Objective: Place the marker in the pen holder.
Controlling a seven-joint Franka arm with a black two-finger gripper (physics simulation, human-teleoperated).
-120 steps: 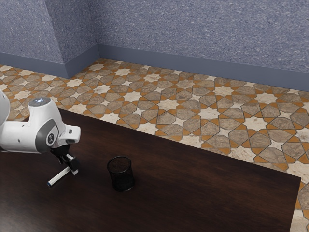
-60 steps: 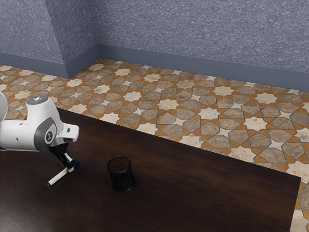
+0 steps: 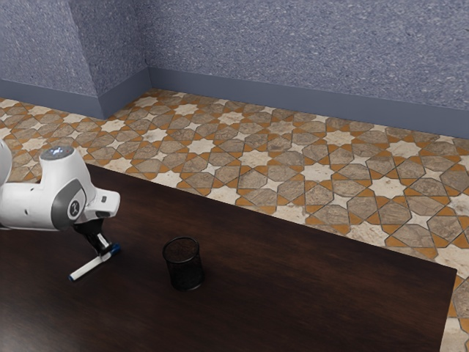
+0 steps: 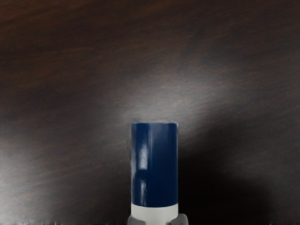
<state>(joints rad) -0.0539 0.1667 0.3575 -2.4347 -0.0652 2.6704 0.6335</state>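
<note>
In the exterior view my gripper [image 3: 106,251] is low over the table at the exterior view's left, shut on the marker [image 3: 87,268]. The marker has a white body and blue ends, and lies roughly level at or just above the tabletop. The wrist view has the marker's blue cap [image 4: 155,164] pointing out from the gripper [image 4: 157,219], whose two grey tips press its white part from both sides. The black mesh pen holder [image 3: 183,265] stands upright, apart from the gripper, toward the exterior view's right.
The dark wooden table [image 3: 308,286] extends past the pen holder to the exterior view's right. Beyond its far edge are a patterned tile floor [image 3: 256,159] and a blue-grey wall [image 3: 308,51].
The gripper has closed on the marker from an open stance and shifted slightly toward the exterior view's left. The marker has turned a little, and its blue cap now shows beyond the fingers.
</note>
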